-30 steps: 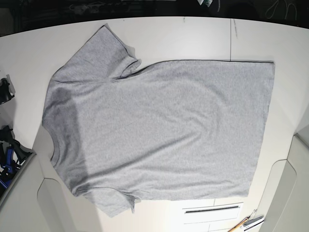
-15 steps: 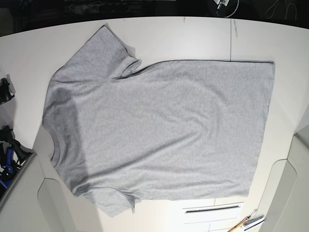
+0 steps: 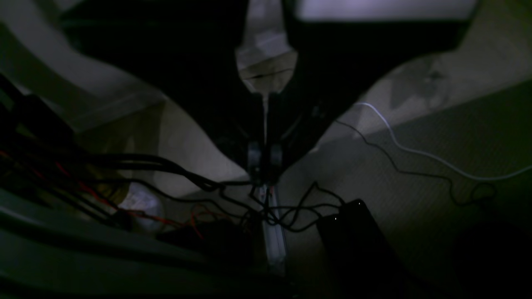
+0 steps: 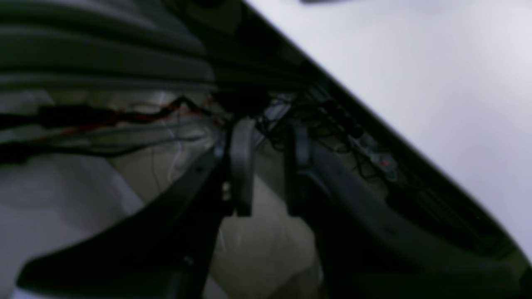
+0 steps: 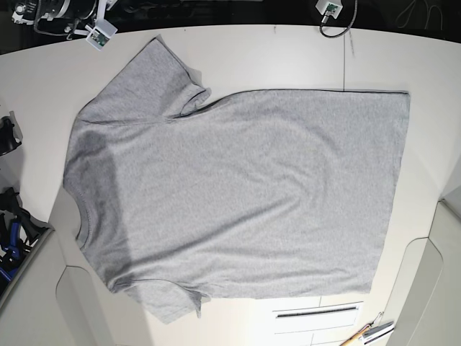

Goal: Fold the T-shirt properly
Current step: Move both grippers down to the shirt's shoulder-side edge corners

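The T-shirt (image 5: 238,194) lies flat on the white table (image 5: 288,54) with its plain grey side up. Its collar points left and its hem right, and one sleeve sits at the top left, the other at the bottom left. No lettering shows. My right arm (image 5: 65,14) peeks in at the top left edge and my left arm (image 5: 331,9) at the top edge, both off the shirt. In the right wrist view my right gripper (image 4: 270,170) has a gap between its fingers and holds nothing. My left gripper (image 3: 264,155) hangs over dark floor cables with its fingers together.
A black and blue clamp-like object (image 5: 11,231) sits at the left edge. Small hand tools (image 5: 371,331) lie at the bottom right beside a slotted panel (image 5: 317,311). The right wrist view shows the table edge (image 4: 374,124) running diagonally, with cables below it.
Parts of both arms have come into the base view along the top edge. The T-shirt has not moved.
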